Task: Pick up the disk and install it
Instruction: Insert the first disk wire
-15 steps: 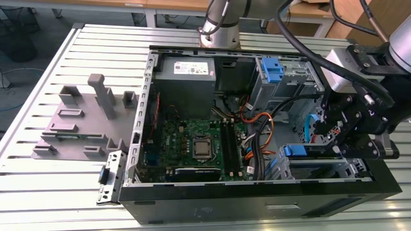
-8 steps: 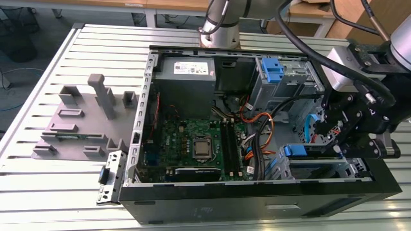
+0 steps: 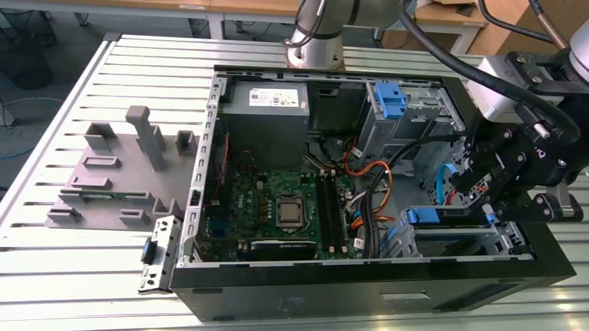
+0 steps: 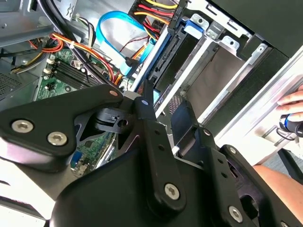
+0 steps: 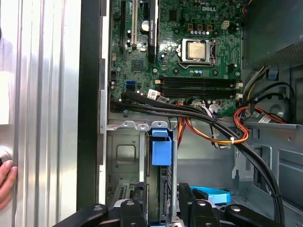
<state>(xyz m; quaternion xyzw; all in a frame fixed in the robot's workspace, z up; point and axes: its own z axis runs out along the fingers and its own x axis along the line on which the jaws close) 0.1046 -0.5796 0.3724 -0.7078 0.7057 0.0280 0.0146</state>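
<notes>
Can make out the disk [image 5: 166,183] only edge-on, upright in the drive cage [image 3: 460,243] at the case's [image 3: 368,293] four o'clock corner in the exterior view, label face hidden. Cannot tell the end effector's [image 3: 494,200] grip just over it. Black cables [image 5: 199,113] at the cage's nine o'clock; hand [image 5: 5,182] by the worktop [image 5: 47,94].

The disk [image 5: 161,153], blue-railed, stands on edge in the drive cage [image 5: 124,156].
</notes>
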